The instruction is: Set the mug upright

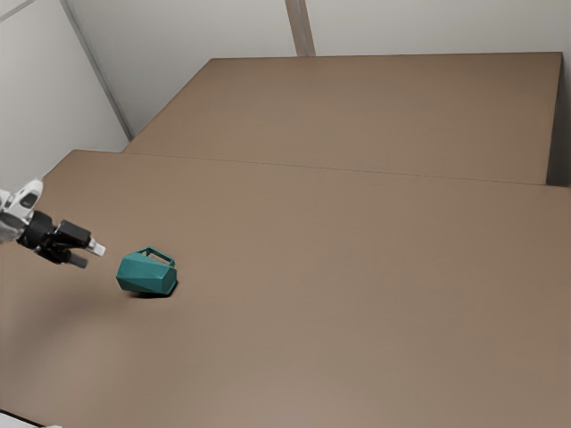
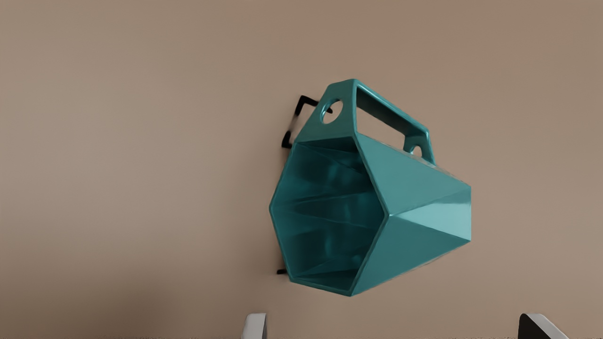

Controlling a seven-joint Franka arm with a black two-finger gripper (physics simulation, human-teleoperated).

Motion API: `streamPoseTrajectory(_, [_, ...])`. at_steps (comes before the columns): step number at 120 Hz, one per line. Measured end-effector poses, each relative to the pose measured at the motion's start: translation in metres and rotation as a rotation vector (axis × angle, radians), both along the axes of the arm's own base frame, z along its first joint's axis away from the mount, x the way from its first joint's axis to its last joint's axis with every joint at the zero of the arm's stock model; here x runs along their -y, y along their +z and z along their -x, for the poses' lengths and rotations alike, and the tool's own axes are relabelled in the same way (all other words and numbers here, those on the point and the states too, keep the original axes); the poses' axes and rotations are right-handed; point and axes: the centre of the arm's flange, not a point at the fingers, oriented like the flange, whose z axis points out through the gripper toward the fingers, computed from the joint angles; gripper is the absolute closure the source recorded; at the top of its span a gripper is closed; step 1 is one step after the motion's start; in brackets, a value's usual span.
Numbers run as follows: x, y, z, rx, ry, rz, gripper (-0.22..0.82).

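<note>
Mug (image 1: 144, 275) lies on its side on the table (image 1: 357, 285), near the wide-spread gripper (image 1: 89, 256), toward four o'clock from it in the exterior view.

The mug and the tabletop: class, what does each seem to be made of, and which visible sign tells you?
Mug: perhaps glazed ceramic or glossy plastic, smooth and teal; bright highlights line its handle. Tabletop: possibly laminate or painted board; matt, plain brown, without visible grain.
</note>
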Motion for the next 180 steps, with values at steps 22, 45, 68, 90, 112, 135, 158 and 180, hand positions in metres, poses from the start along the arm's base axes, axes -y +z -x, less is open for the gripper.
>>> streamPoseTrajectory(22, [0.002,-0.024,-0.007,-0.016,-0.011,0.054,0.02])
streamPoseTrajectory(45, [-0.004,-0.035,-0.017,-0.018,-0.020,0.078,0.02])
streamPoseTrajectory(68, [-0.001,-0.048,-0.024,-0.026,-0.034,0.096,0.02])
streamPoseTrajectory(90, [0.007,-0.049,-0.030,-0.021,-0.052,0.100,0.02])
streamPoseTrajectory(112, [0.016,-0.049,-0.037,-0.014,-0.069,0.103,0.02])
streamPoseTrajectory(135, [0.025,-0.055,-0.041,-0.017,-0.081,0.129,0.03])
streamPoseTrajectory(158, [0.036,-0.062,-0.045,-0.018,-0.095,0.175,0.03])
streamPoseTrajectory(180, [0.051,-0.064,-0.053,-0.012,-0.118,0.200,0.03])
